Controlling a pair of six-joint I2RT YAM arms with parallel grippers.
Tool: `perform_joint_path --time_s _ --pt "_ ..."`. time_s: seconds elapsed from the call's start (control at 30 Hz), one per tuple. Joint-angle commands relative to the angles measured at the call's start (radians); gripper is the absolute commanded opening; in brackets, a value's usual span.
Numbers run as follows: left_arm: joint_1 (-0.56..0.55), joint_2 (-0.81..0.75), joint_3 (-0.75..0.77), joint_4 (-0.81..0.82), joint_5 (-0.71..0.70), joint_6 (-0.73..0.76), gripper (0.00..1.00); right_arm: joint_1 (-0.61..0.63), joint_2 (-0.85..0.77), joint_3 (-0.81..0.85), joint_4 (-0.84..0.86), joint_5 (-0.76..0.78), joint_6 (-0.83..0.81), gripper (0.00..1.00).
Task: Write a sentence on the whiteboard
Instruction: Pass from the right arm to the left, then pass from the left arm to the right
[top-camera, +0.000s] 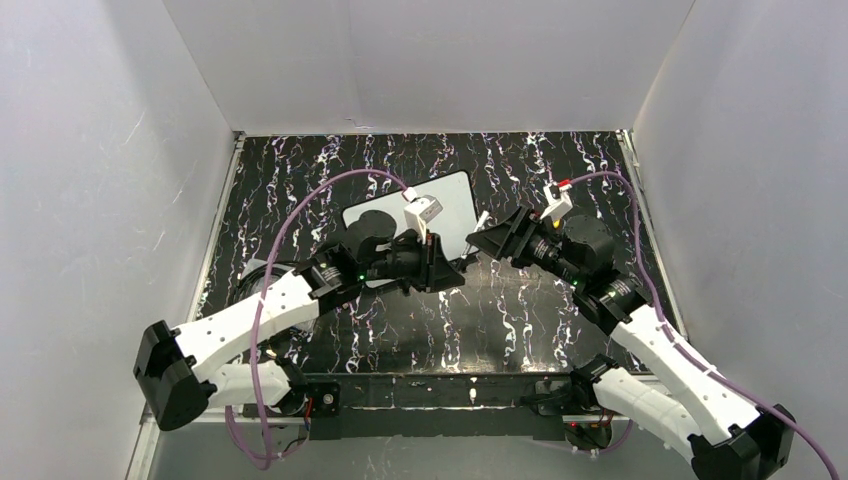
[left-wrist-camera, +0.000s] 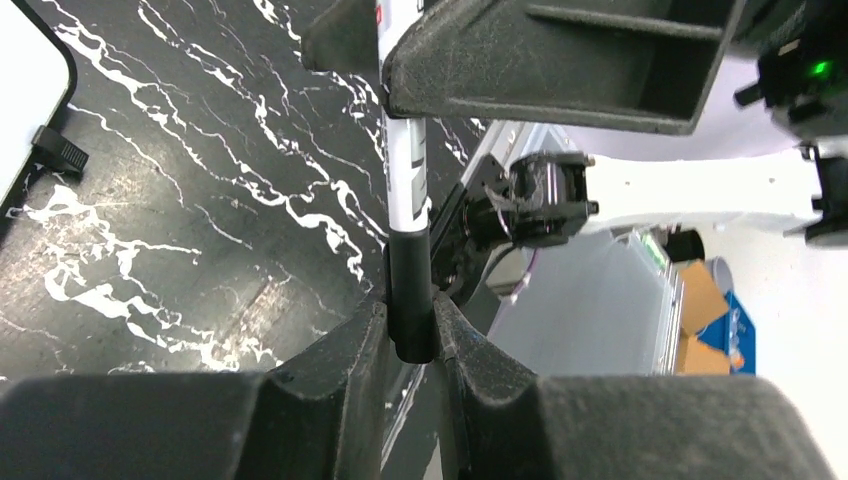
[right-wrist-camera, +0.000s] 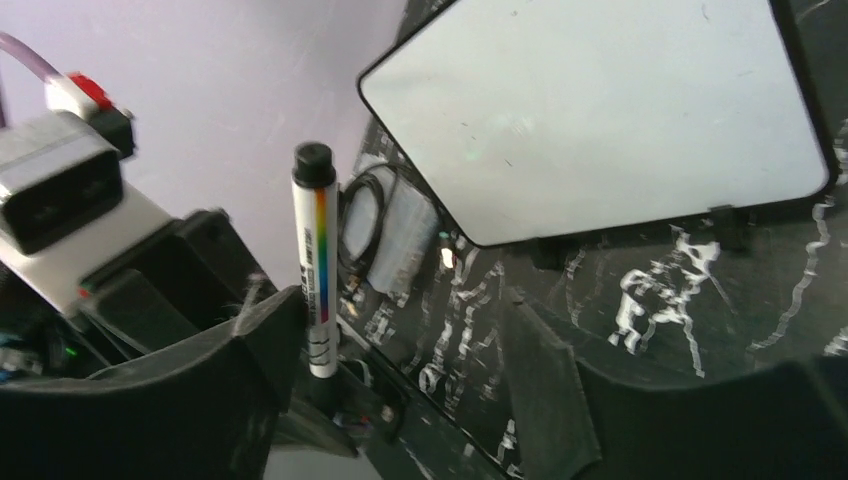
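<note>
While both arms meet high over the middle of the black, white-veined table (top-camera: 520, 320), the whiteboard (top-camera: 455, 195) lies flat just behind them, toward the back centre, w/ no writing that I can make out. The left gripper (left-wrist-camera: 410, 322) is clamped on the black end of a marker pen (left-wrist-camera: 408, 180), white barrel w/ a rainbow stripe, which sticks out toward the right gripper (right-wrist-camera: 400, 335). That one's jaws stand wide apart, holding nothing; the pen runs just beside one finger, not pinched. Can't tell if a cap is on. Risks, as I judge them: the right finger is so near the barrel that pulling away could knock the pen askew. The left grip is on one end only, so pressing on the board may pivot or slip the pen. The board, on small clip feet (left-wrist-camera: 60, 150), could also slide.
</note>
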Motion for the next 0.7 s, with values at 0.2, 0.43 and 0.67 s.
perform_joint_path --time_s 0.2,0.43,0.67 --pt "0.094 -0.157 0.033 -0.507 0.322 0.457 0.0 0.005 -0.073 0.222 -0.377 0.031 -0.346 0.97" --pt "0.106 -0.161 0.034 -0.642 0.514 0.619 0.0 0.005 0.024 0.273 -0.434 -0.314 -0.448 0.96" --pt "0.105 -0.109 0.009 -0.628 0.605 0.638 0.0 0.016 0.121 0.192 -0.334 -0.634 -0.381 0.81"
